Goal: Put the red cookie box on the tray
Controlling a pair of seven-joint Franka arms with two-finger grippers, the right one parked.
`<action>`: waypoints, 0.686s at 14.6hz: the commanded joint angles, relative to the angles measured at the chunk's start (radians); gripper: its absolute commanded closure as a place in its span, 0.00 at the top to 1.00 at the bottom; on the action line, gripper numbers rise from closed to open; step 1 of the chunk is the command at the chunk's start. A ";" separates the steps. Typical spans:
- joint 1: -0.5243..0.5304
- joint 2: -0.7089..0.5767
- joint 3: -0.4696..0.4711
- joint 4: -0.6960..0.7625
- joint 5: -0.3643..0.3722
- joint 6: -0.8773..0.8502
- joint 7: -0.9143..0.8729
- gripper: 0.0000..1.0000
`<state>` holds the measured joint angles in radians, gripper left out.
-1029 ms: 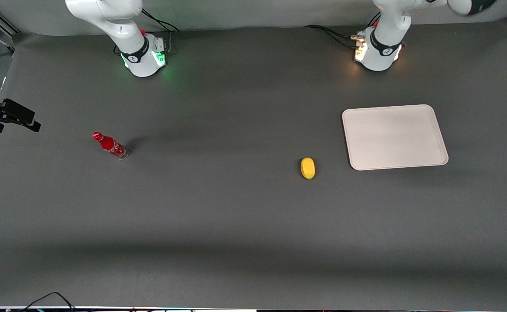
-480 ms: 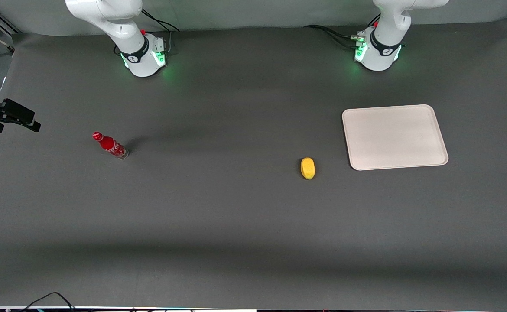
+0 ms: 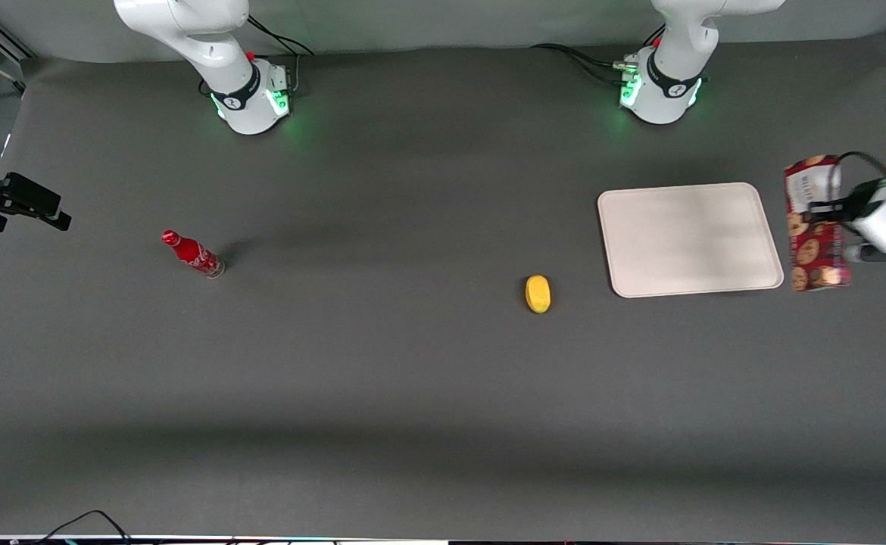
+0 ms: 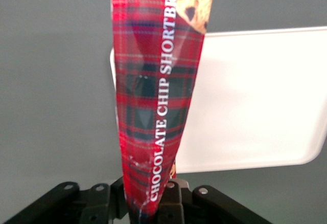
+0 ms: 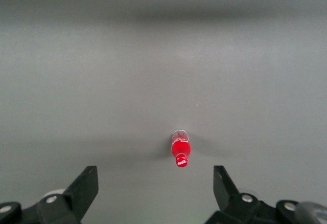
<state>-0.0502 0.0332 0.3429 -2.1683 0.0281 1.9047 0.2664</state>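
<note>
At the working arm's end of the table, the gripper (image 3: pixel 829 210) holds the red cookie box (image 3: pixel 814 224) in the air, just beside the tray (image 3: pixel 689 238) and clear of its rim. From the front, the box appears as a long dark-red shape with cookie pictures along it and a white label at the end nearer the arm bases. Its 2 ends reach about as far as the tray's 2 long edges do, and the white wrist body sits at the side of the box away from the tray.

On the wrist camera, the gripper (image 4: pixel 150 203) is clamped on the narrow tartan side of the box (image 4: pixel 153 96), where white lettering reads CHOCOLATE CHIP SHORTBREAD in part. The black fingers (image 4: pixel 171 196) press against the box on both sides. A cookie picture shows at the end of the box farthest from the fingers. The tray (image 4: pixel 255 101) lies flat on the dark mat beneath and beside the box, pale, with rounded corners and a low rim, and the box covers part of one short edge in that view.

A yellow oval object (image 3: pixel 538 294) lies on the mat near the tray's corner, to the left of the tray from the front. A small red bottle (image 3: pixel 191 253) lies well apart, toward the parked arm's end of the table
</note>
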 commanded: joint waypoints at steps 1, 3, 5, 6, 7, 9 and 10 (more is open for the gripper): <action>0.003 -0.038 0.053 -0.180 0.018 0.184 -0.022 0.00; 0.004 0.000 0.062 -0.240 0.018 0.311 -0.021 0.00; 0.004 0.025 0.079 -0.272 0.015 0.384 -0.010 0.00; 0.004 0.028 0.079 -0.278 0.013 0.392 -0.010 0.00; 0.004 0.028 0.079 -0.285 0.013 0.395 -0.010 0.00; 0.004 0.046 0.079 -0.298 0.006 0.433 -0.010 0.57; 0.004 0.062 0.079 -0.307 0.006 0.466 -0.010 0.94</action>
<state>-0.0428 0.0869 0.4179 -2.4479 0.0287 2.3057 0.2623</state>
